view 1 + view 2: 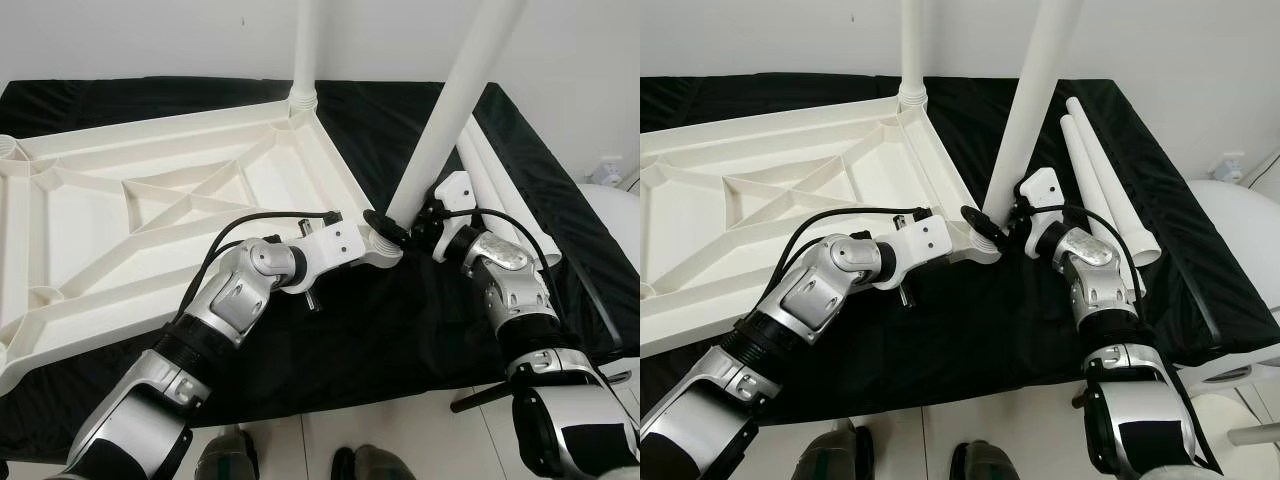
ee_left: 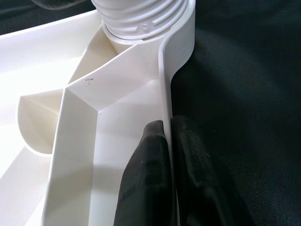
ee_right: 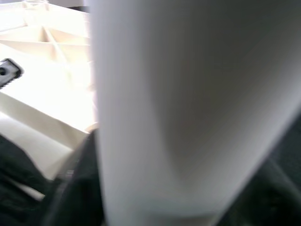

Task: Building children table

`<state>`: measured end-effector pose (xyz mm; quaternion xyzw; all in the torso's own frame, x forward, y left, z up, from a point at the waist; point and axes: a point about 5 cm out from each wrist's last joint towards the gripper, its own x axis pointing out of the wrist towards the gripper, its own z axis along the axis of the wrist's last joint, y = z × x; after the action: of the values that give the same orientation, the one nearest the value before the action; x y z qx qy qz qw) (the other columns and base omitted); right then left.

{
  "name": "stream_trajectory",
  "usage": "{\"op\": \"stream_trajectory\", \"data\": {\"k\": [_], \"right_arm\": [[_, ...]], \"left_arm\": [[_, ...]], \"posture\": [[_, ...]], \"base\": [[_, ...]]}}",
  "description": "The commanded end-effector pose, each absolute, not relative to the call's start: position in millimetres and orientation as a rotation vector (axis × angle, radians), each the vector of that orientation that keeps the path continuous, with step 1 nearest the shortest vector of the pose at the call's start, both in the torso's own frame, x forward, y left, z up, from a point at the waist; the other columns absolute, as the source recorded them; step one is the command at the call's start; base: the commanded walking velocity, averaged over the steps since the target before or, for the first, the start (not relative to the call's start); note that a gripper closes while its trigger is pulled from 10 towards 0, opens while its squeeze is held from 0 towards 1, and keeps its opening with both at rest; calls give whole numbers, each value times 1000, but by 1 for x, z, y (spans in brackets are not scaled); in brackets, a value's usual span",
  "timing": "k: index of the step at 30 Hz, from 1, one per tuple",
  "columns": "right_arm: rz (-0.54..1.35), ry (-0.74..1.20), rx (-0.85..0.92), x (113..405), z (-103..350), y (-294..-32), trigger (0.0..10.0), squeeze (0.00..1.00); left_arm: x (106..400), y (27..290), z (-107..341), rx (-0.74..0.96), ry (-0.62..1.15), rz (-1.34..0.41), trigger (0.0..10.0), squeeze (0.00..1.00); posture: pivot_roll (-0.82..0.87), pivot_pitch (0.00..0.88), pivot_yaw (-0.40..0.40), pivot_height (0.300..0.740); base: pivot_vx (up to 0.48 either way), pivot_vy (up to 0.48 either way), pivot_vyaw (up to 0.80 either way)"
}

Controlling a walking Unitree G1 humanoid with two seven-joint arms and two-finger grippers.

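A white ribbed table top (image 1: 150,220) lies upside down on a black cloth (image 1: 400,330). One white leg (image 1: 303,50) stands upright in its far corner. My left gripper (image 2: 167,125) is shut on the table top's rim wall, just short of the near corner's threaded socket (image 2: 141,16). A second white leg (image 1: 455,100) leans over that corner, its foot at the socket. My right gripper (image 1: 418,225) is shut on this leg low down. In the right wrist view the leg (image 3: 188,113) is a close white blur.
Two spare white legs (image 1: 1105,190) lie side by side on the cloth at the right. A white rounded object (image 1: 615,215) stands beyond the cloth's right edge. A dark rod (image 1: 482,398) lies on the floor near my right arm. My feet (image 1: 225,460) are at the cloth's near edge.
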<state>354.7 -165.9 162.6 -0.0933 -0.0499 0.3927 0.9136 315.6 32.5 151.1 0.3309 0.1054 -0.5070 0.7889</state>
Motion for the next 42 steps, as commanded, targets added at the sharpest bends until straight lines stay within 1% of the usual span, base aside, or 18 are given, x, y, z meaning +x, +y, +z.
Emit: {"op": "stream_trajectory", "data": {"k": [1,7,8,13,21,23,29,40,41,42], "right_arm": [[796,-76,-196,355,159,-172,0,0],[796,-74,-195,355,155,-174,0,0],[793,-68,-188,355,154,-174,10000,0],[784,-69,-163,356,154,-175,10000,0],[693,-85,-107,355,149,-171,10000,0],[638,-76,-108,356,147,-171,10000,0],[597,-78,-110,355,146,-168,10000,0],[557,-118,-80,347,146,-152,10000,0],[533,-136,-67,343,147,-145,10000,0],[533,-136,-67,343,147,-145,10000,0]], "left_arm": [[314,27,154,713,196,-1102,10000,0],[314,26,155,713,195,-1105,10000,0],[314,26,155,712,195,-1105,10000,0],[314,26,155,711,194,-1106,10000,0],[314,25,154,711,197,-1107,10000,0],[314,25,154,711,196,-1108,10000,0],[314,25,154,713,197,-1110,10000,0],[313,24,153,717,199,-1114,10000,0],[313,25,153,717,200,-1115,10000,0],[313,25,153,717,200,-1115,10000,0]], "posture": [[14,60,-34,740],[9,65,-33,740],[9,65,-33,740],[7,67,-34,740],[5,65,-35,740],[3,67,-35,740],[-1,66,-34,740],[-2,68,-36,740],[-2,68,-37,740],[-2,68,-37,740]], "base": [[0,0,0],[0,0,0],[0,0,0],[0,0,0],[0,0,0],[0,0,0],[0,0,0],[0,0,0],[0,0,0],[0,0,0]]}}
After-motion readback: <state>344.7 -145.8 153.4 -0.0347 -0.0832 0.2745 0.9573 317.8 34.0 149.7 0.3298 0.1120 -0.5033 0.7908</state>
